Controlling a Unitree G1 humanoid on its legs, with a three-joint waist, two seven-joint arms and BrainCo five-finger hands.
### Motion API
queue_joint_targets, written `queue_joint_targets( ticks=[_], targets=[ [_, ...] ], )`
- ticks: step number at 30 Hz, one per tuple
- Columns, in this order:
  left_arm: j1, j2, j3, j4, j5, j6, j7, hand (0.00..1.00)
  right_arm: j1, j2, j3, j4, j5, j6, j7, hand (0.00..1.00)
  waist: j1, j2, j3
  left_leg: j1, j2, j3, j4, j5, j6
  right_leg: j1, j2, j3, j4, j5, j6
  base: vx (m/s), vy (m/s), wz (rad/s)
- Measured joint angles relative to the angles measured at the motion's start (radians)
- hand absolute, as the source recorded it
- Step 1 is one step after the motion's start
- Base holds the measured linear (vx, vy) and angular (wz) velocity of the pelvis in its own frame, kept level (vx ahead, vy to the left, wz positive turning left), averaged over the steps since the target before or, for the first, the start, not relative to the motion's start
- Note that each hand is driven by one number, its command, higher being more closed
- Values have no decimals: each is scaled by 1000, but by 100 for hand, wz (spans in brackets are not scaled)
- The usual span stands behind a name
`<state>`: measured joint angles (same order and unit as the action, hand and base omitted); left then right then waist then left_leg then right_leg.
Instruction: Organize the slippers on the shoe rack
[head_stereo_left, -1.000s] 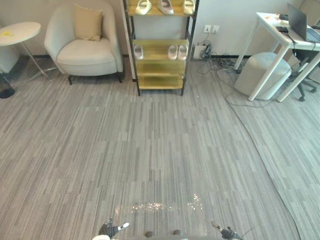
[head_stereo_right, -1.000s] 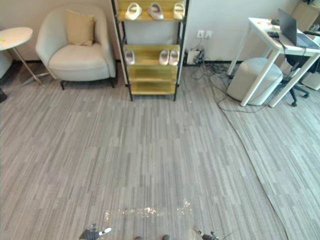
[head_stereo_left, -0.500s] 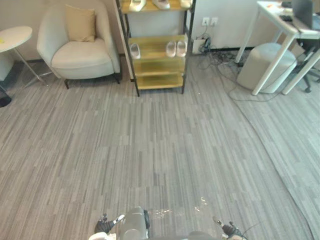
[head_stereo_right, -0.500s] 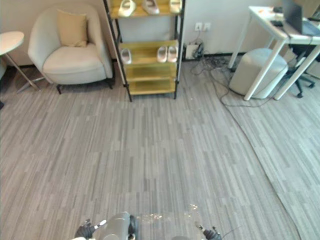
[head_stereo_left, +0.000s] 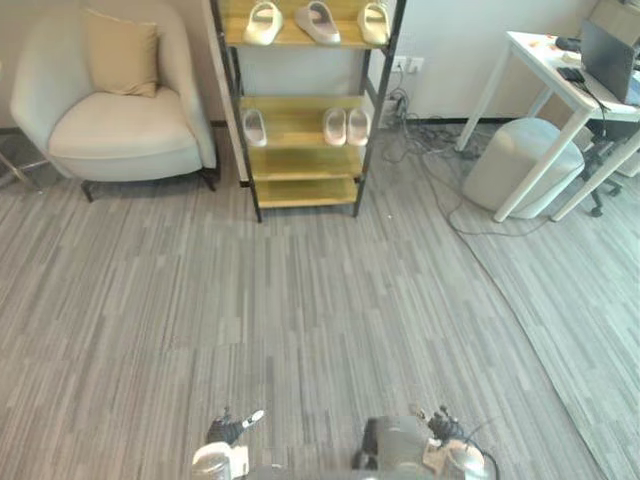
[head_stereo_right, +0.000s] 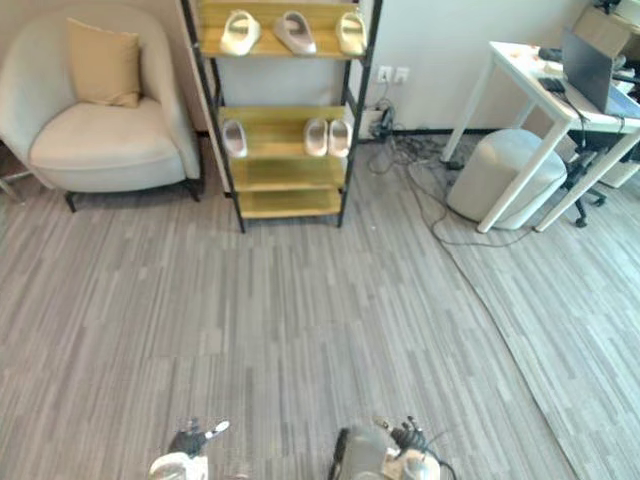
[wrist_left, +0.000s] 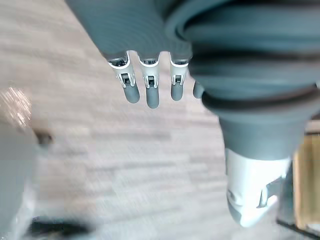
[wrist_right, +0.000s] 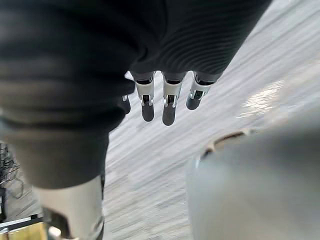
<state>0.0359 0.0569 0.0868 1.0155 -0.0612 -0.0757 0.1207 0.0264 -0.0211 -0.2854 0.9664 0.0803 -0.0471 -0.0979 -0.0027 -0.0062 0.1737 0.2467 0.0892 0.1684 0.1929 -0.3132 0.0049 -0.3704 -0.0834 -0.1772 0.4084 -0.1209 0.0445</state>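
Note:
A black-framed shoe rack (head_stereo_left: 296, 160) with wooden shelves stands against the far wall. Three pale slippers (head_stereo_left: 317, 20) lie on its top shelf. On the middle shelf a single slipper (head_stereo_left: 254, 126) rests at the left and a pair (head_stereo_left: 346, 126) at the right. The two lower shelves are bare. My left hand (head_stereo_left: 232, 430) and right hand (head_stereo_left: 445, 425) hang low at the near edge, far from the rack. In the wrist views the left hand's fingers (wrist_left: 147, 92) and the right hand's fingers (wrist_right: 169, 102) are straight and hold nothing.
A pale armchair (head_stereo_left: 110, 130) with a tan cushion stands left of the rack. A white desk (head_stereo_left: 560, 90) with a laptop and a round grey pouffe (head_stereo_left: 520, 160) are at the right, with cables (head_stereo_left: 430, 140) on the floor. Grey striped carpet stretches up to the rack.
The whole picture has shifted, so the camera moved: the rack now shows its top shelf fully and the armchair sits further left. Both hands stay low and open.

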Motion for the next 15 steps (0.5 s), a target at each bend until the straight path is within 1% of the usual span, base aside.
queue_joint_targets(
  ticks=[1,2,3,4,5,6,7,8,9,10,11,12,13,14,15],
  targets=[
    [0,0,-4,0,0,0,-1,0,0,0,5,7,0,0,0,0,0,-6,2,11,-7,-9,-3,-1,-1,5,1,8,-56,45,-6,663,-278,42],
    [-15,-13,-4,20,0,2,-2,0,-10,-22,13,18,5,-1,1,0,-6,5,10,51,13,-52,4,-18,-32,17,24,21,-70,172,-57,560,-215,8],
    [-25,-25,10,40,2,1,-8,0,-40,-41,15,36,-2,0,1,0,0,48,11,48,49,-75,30,9,-77,22,55,9,-44,125,-75,560,-215,2],
    [-26,-32,14,40,3,1,-8,0,-44,-44,15,38,-3,1,1,0,2,56,14,48,54,-81,39,20,-92,23,60,8,-36,112,-79,536,-228,-13],
    [-24,-41,18,39,6,1,-7,0,-48,-45,12,42,0,3,1,0,1,78,17,32,71,-111,106,67,-121,38,75,-5,-10,63,-96,521,-251,5],
    [-24,-51,52,39,19,2,-9,0,-45,-40,8,35,-1,9,0,0,-6,84,21,-15,81,-147,251,131,-125,87,86,-16,-18,27,-105,618,-299,10],
    [-23,-57,62,38,19,2,-9,0,-41,-39,12,34,-1,12,0,0,-7,84,21,-39,85,-158,314,163,-128,109,90,-20,-23,16,-106,478,-217,22],
    [-21,-76,94,19,21,2,-11,0,-24,-36,24,25,-2,10,0,0,-5,86,27,-135,108,-183,565,294,-154,200,105,-23,-66,-13,-119,510,-175,11],
    [-19,-79,94,-9,21,0,-14,0,-18,-34,26,26,0,11,-2,0,3,83,37,-226,143,-156,786,260,-152,286,128,-22,-105,-38,-133,481,-149,5],
    [-18,-76,94,-26,21,0,-15,0,-17,-30,30,26,0,10,-2,0,8,79,42,-285,164,-124,877,224,-135,339,139,-18,-128,-58,-147,362,-97,-8],
    [-17,-74,93,-33,21,1,-16,0,-16,-29,33,26,0,10,-3,0,10,75,43,-305,168,-112,896,213,-131,356,141,-15,-136,-63,-146,245,-71,-14],
    [-10,-67,91,-58,20,-1,-15,0,-15,-20,43,26,1,11,-4,0,15,59,43,-381,164,-66,902,166,-113,411,141,2,-171,-80,-146,232,-65,-17],
    [-9,-69,90,-63,20,-3,-15,0,-15,-18,45,28,1,11,-4,0,16,56,43,-411,162,-46,882,144,-107,431,141,10,-185,-83,-143,305,-61,-32],
    [-10,-68,91,-69,19,-6,-15,0,-26,-17,45,30,1,13,-4,0,24,56,45,-456,157,-6,812,103,-91,465,140,26,-211,-84,-134,421,4,-49],
    [-11,-66,88,-74,19,-7,-15,0,-24,-18,43,36,1,19,-5,0,38,54,46,-490,107,24,584,72,-86,512,124,54,-246,-88,-108,366,20,-47]
  ],
)
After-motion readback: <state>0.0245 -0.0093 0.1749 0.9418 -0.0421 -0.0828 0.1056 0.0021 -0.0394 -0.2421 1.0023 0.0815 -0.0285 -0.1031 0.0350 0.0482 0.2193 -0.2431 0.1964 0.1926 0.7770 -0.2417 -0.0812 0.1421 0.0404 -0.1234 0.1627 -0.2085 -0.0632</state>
